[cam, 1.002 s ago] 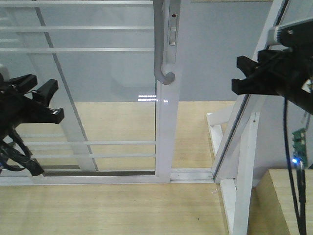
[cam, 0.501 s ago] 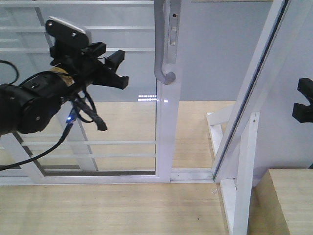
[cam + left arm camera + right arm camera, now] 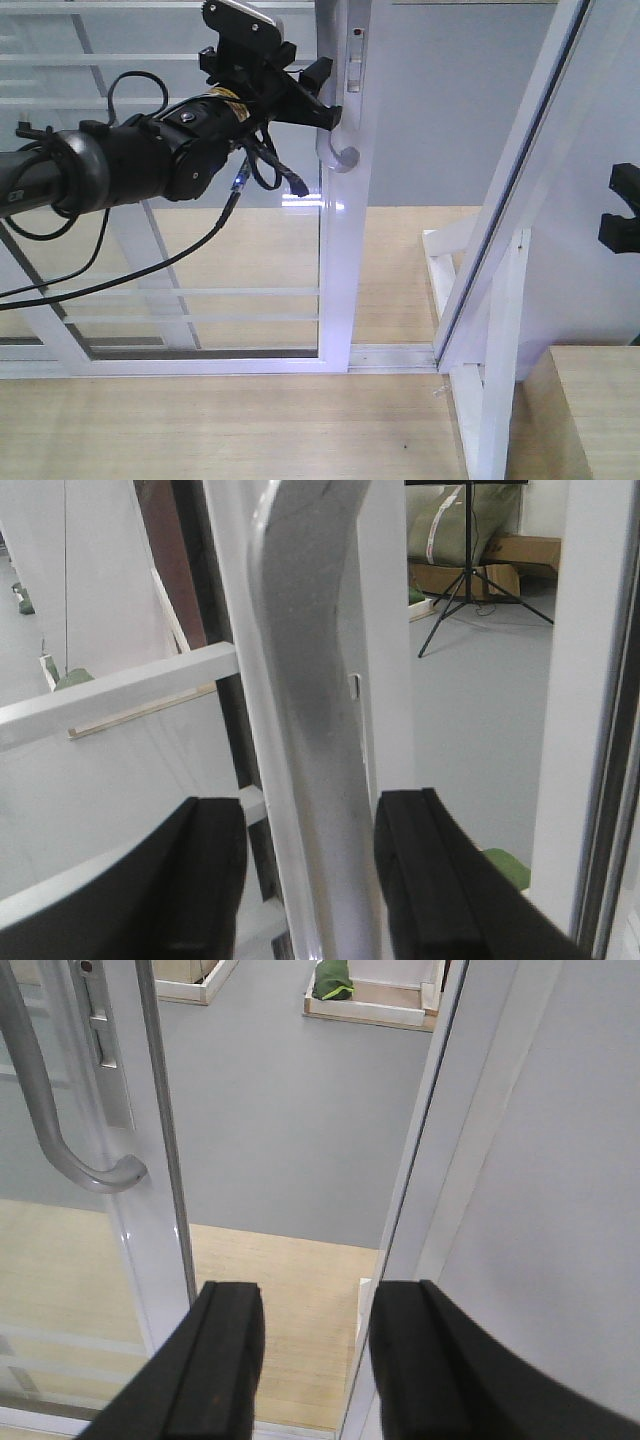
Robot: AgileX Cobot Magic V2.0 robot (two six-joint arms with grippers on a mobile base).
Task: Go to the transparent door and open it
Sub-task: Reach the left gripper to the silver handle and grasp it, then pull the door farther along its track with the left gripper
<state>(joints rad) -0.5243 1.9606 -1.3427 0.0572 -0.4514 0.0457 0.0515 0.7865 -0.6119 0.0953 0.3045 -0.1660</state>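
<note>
The transparent door (image 3: 200, 180) is a clear glass panel with thin white bars and a white stile (image 3: 345, 260). Its curved silver-grey handle (image 3: 338, 152) hangs on that stile. My left gripper (image 3: 325, 98) is raised to the handle, open. In the left wrist view the handle (image 3: 305, 700) runs between my two black fingers (image 3: 205, 880), with a gap on each side. My right gripper (image 3: 625, 215) is at the far right edge, open and empty. In the right wrist view its gripper (image 3: 315, 1350) points at the floor gap, with the handle (image 3: 60, 1130) to its left.
A slanted white frame post (image 3: 520, 170) stands right of the door, over a white floor track (image 3: 390, 355). A wooden block (image 3: 590, 420) is at the bottom right. Grey floor (image 3: 290, 1100) lies beyond the door, with boxes and a tripod (image 3: 470, 540) further back.
My left arm has moved across from the left to the handle, which is now between its fingers. My right arm pulled back to the right edge, then stayed.
</note>
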